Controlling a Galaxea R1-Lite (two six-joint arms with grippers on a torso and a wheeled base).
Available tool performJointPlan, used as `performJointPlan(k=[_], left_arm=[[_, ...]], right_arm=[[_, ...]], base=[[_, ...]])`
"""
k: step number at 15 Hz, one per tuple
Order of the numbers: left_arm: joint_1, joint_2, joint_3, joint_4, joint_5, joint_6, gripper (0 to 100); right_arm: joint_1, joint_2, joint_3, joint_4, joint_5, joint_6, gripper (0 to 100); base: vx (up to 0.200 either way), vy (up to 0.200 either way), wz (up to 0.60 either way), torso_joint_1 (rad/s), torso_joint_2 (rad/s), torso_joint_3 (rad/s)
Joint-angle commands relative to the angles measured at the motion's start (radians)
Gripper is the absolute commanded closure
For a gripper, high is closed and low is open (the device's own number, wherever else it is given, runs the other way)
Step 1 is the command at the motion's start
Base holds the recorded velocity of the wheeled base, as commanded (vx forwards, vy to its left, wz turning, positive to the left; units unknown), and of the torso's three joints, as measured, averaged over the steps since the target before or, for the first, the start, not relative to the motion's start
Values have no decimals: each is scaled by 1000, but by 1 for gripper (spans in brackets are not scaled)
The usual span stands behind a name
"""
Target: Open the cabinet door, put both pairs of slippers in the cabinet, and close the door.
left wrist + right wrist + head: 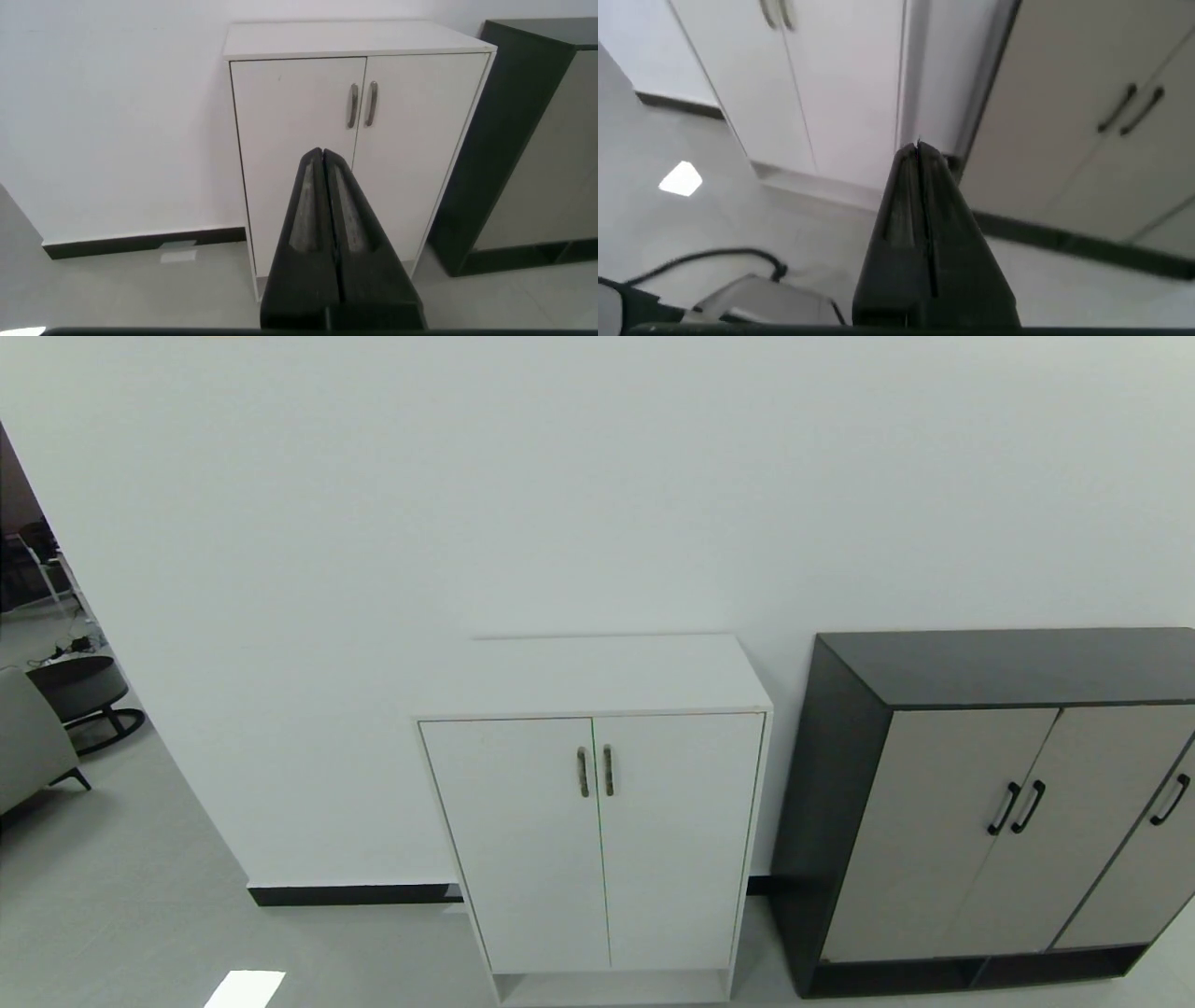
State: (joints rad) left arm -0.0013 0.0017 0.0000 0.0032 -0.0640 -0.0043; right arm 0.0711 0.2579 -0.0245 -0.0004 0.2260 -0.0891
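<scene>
Broad white wall (560, 476) behind everything, grey floor (112, 896) below. Against that wall, toward the robot's right, a dark cabinet (840, 803) with pale grey doors and black handles. Just beside it, with a narrow gap between, the white cabinet (607, 672), standing upright and facing the robot squarely.

Both of its doors shut: left door (523, 845) and right door (681, 840), meeting at a thin centre seam. Tall panels, long axis vertical, flat faces pointing out toward the robot. Probably hinged at the outer edges, so likely to swing outward from the middle. Stiff board, likely light to pull, moving on an arc rather than straight back.

Close either side of the seam, near the top of the doors: left handle (583, 773) and right handle (608, 770), slim bars set upright, parallel, almost touching. Probably smooth metal, so a little slippery. Best taken at mid-bar, fingers closing across the bar from the sides, then drawn along the door's arc.

Left end effector (322, 159) closed, fingers pressed flat together, holding nothing, aimed at the white cabinet and well apart from it. Right end effector (918, 154) likewise closed and empty, well above the floor, pointing at the gap between the two cabinets.
</scene>
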Motion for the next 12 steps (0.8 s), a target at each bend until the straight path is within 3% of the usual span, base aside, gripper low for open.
performJointPlan(k=[1,4,5,7,9,12], left_arm=[[0,1,0,0,0,0,100],[0,0,0,0,0,0,100],[0,1,0,0,0,1,100],[0,1,0,0,0,0,100],[0,1,0,0,0,0,100],[0,1,0,0,-2,1,100]], right_arm=[[56,-89,1,-1,0,37,100],[-131,-158,0,-1,0,34,100],[-157,-160,1,-6,-16,32,100],[-149,-157,15,0,-154,39,100],[-126,-175,23,-1,-183,108,100],[-102,-170,23,-1,-188,104,100]], base=[[0,0,0,0,0,0],[0,0,0,0,0,0],[0,0,0,0,0,0],[0,0,0,0,0,0],[0,0,0,0,0,0],[0,0,0,0,0,0]])
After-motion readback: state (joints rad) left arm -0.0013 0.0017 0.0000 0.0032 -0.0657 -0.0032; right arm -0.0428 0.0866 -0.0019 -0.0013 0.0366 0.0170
